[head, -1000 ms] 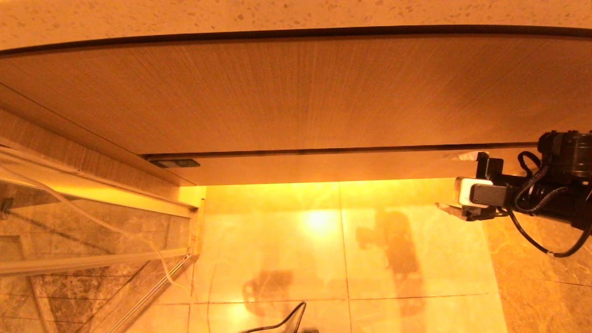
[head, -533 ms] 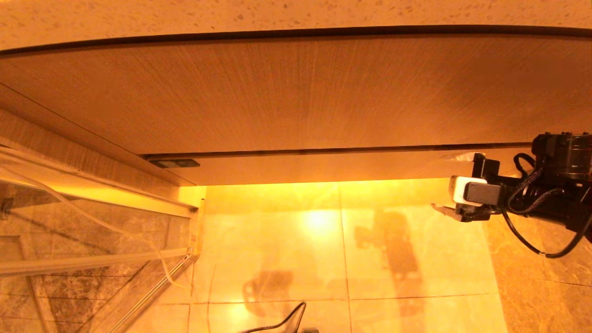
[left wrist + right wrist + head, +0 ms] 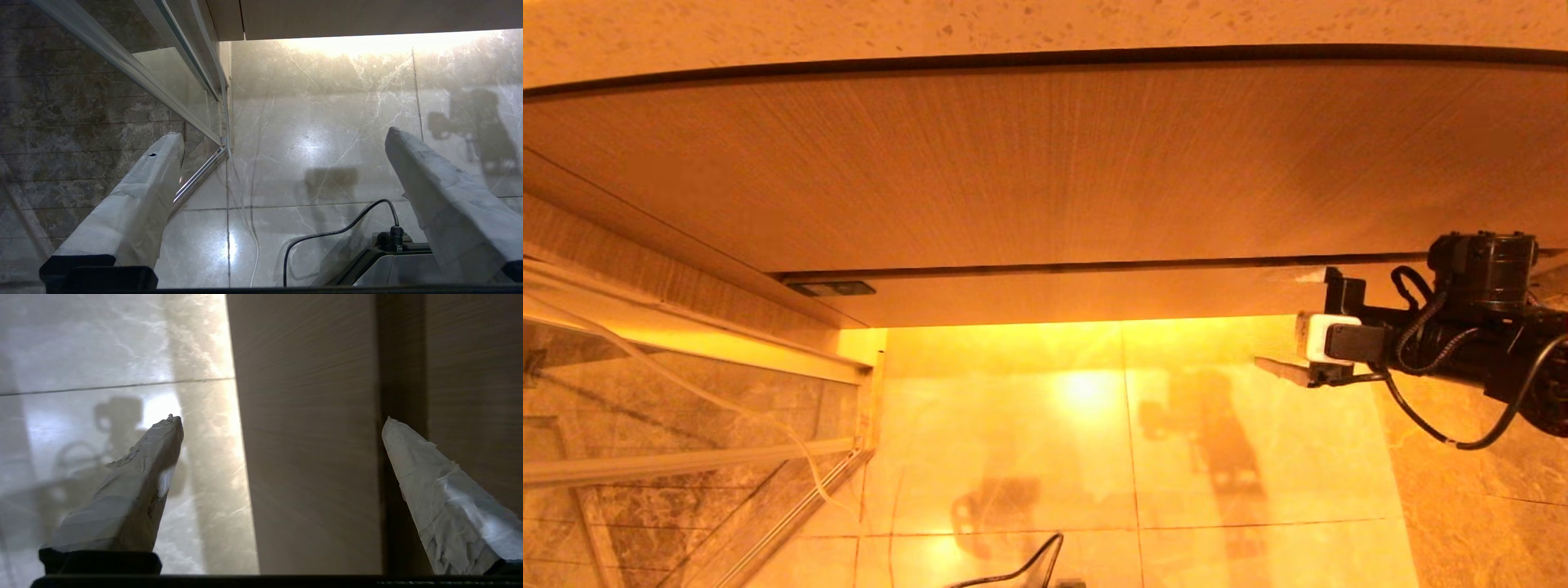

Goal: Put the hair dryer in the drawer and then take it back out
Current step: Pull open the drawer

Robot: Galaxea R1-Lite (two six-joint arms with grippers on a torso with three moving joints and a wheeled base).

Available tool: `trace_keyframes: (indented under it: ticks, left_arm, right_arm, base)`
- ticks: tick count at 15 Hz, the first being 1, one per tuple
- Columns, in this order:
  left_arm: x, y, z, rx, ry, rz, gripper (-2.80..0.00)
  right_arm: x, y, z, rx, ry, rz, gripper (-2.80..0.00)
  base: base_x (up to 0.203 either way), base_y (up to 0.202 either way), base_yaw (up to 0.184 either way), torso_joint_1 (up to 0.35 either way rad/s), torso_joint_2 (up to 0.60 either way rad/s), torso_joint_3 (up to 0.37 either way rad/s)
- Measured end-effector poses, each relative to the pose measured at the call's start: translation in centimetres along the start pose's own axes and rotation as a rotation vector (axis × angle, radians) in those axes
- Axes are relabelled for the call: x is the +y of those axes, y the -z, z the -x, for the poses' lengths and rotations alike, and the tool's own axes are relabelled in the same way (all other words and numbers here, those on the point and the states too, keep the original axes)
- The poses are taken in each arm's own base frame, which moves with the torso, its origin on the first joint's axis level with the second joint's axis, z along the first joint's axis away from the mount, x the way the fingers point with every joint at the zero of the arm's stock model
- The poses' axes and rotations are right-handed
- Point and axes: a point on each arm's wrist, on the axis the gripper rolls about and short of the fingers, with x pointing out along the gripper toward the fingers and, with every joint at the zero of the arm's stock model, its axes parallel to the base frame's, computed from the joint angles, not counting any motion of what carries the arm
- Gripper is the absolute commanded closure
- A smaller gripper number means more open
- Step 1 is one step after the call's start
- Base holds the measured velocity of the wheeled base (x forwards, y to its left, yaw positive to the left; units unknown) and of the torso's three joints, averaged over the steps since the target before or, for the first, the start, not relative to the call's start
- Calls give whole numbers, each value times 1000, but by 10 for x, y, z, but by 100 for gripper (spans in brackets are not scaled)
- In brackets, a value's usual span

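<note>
Down by the closed drawer [image 3: 1094,298], the right hand [image 3: 1286,343] is reaching in, spread wide and empty, fingertips straddling its lower edge, probably to pull it; the hair dryer is showing nowhere.

Drawer [image 3: 1094,296] under taller front panel [image 3: 1045,163]

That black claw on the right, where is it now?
In the head view the right gripper sits at the right side, jaws open and empty, straddling the lower edge of the closed drawer.
</note>
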Motion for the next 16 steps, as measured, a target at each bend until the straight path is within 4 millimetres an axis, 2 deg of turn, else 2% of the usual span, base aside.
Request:
trace_keyframes:
  ticks: [8,16]
  left_arm:
    - [0,0,0,0,0,0,-280]
    - [0,0,0,0,0,0,-280]
  right_arm:
    - [-5,6,-21,-18,51,27,-280]
    - [-4,10,-30,-19,75,41,-280]
  base:
    - [0,0,0,0,0,0]
    - [0,0,0,0,0,0]
